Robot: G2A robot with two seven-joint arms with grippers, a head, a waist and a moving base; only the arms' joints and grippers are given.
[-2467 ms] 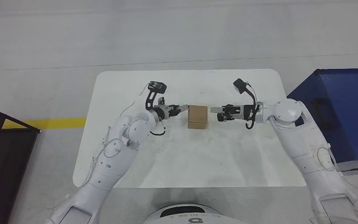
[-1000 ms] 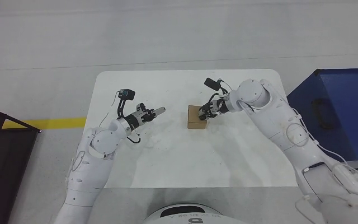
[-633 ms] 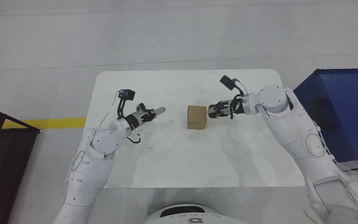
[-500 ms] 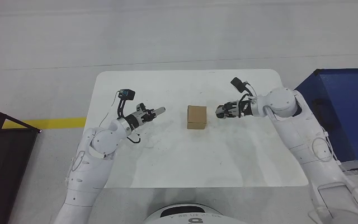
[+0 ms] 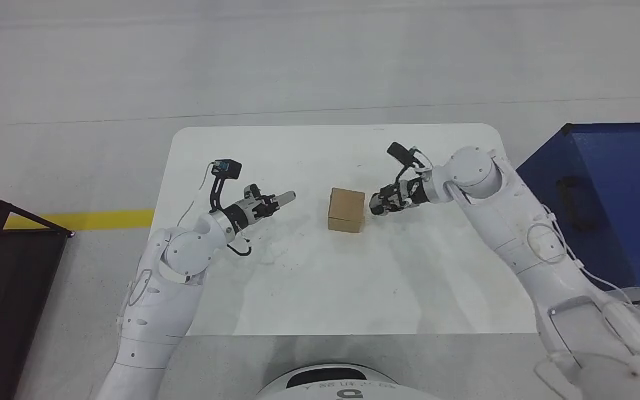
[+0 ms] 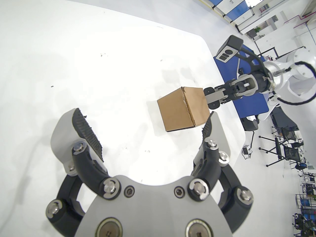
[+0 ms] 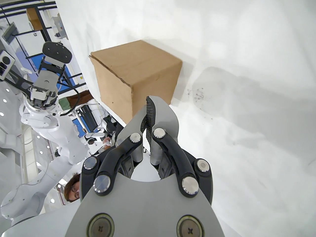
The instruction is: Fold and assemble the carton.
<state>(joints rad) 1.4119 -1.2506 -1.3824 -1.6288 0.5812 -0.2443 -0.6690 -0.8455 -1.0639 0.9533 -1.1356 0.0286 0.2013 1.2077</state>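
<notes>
Carton [image 5: 346,209] sits closed up near the middle of the white counter [image 5: 300,290]. The right claw [image 5: 377,204] is pinched together with nothing in it, and its tip seems to touch the carton's side. The left claw [image 5: 285,198] is spread wide, well apart from the carton.

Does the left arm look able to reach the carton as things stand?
Likely yes: only table surface separates the open left gripper from the carton; the shut right gripper is at its far side.
</notes>
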